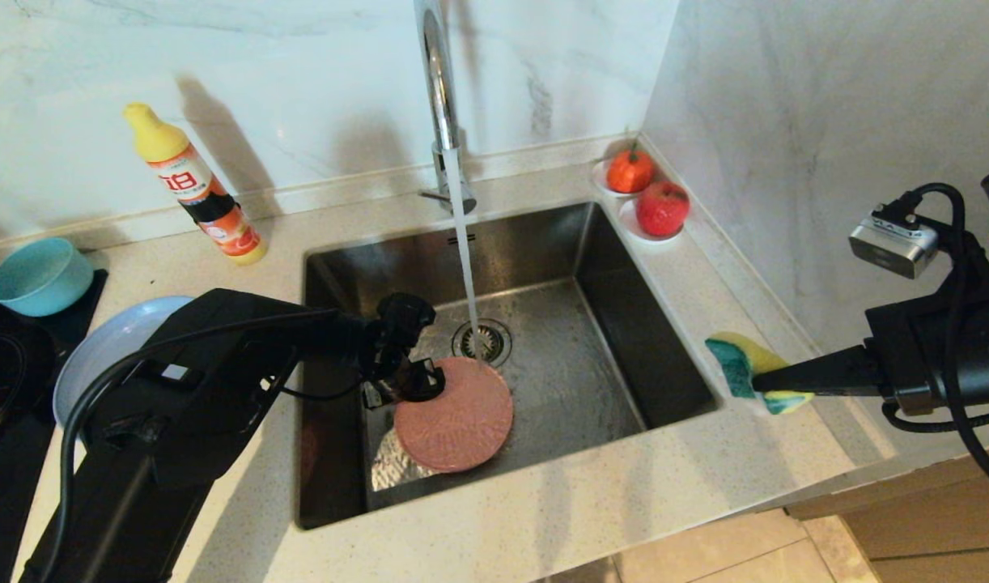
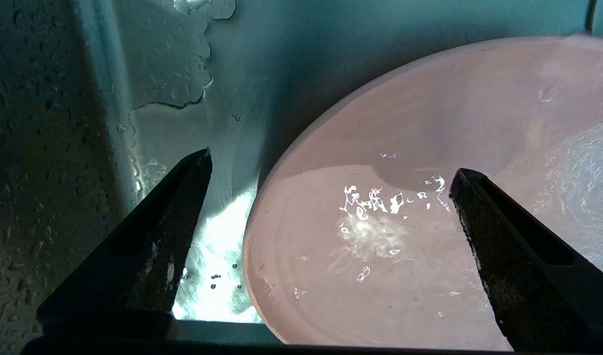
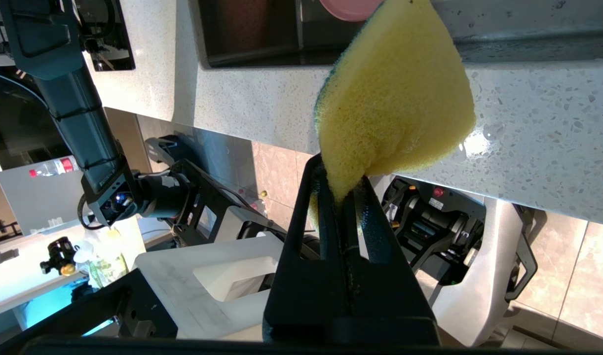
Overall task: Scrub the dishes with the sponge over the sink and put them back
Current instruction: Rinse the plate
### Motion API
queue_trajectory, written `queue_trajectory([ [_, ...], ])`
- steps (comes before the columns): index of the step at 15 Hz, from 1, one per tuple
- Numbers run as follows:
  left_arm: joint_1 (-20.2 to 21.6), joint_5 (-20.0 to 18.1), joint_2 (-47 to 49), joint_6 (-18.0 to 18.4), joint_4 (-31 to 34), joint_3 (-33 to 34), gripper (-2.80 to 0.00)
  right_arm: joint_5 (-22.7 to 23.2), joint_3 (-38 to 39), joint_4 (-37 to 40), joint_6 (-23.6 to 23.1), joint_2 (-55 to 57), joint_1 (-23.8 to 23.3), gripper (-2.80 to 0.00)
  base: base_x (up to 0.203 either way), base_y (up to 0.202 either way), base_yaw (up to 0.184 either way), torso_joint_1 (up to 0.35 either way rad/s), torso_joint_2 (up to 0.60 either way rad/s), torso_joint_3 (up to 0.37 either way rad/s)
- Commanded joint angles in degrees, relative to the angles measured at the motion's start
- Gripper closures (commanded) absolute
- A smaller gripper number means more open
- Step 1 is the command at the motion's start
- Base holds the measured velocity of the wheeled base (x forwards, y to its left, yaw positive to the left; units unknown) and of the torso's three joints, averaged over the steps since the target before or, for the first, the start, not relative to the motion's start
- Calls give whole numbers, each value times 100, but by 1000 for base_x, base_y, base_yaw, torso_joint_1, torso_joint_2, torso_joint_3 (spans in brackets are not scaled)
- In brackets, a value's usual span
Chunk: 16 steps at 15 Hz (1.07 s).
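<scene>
- The pink plate (image 1: 454, 414) lies flat on the floor of the sink (image 1: 608, 267), near-left of the drain (image 1: 482, 342), and water from the tap (image 1: 439, 89) runs down onto it near its far edge.
- The left end effector (image 2: 331, 177) hangs down inside the basin over the plate's left rim, jaws spread wide with nothing between them (one finger outside the rim, the other over the wet face).
- The right end effector (image 1: 774, 380) is out over the counter (image 1: 543, 518) at the sink's right edge, clamped tight on the sponge (image 1: 749, 368), well apart from the plate.
- The sponge's long axis runs roughly left to right in the head view, its free end pointing left toward the basin; the green scouring side faces the sink and the yellow side faces away.
- Progress, as I read it: early to middle. The plate is in the water but not lifted, and sponge and plate are not meeting.
- Left to go: the pale plate (image 1: 106, 340) and the teal bowl (image 1: 40, 275) sit on the left side of the counter (whether scrubbed or not, I cannot tell), and the pink plate has to go back.
</scene>
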Motion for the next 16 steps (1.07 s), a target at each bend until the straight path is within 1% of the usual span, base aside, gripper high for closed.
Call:
queue_trajectory([
  [1, -4, 10, 35, -19, 4, -8, -280, 21, 1, 16, 11, 5, 2, 0, 0, 0, 0, 0, 0, 0],
  [4, 4, 10, 115, -19, -97, -8, -280, 21, 1, 8, 11, 18, 2, 0, 0, 0, 0, 0, 0, 0],
  [16, 4, 10, 87, -17, -89, -8, -280, 30, -8, 16, 11, 27, 2, 0, 0, 0, 0, 0, 0, 0],
])
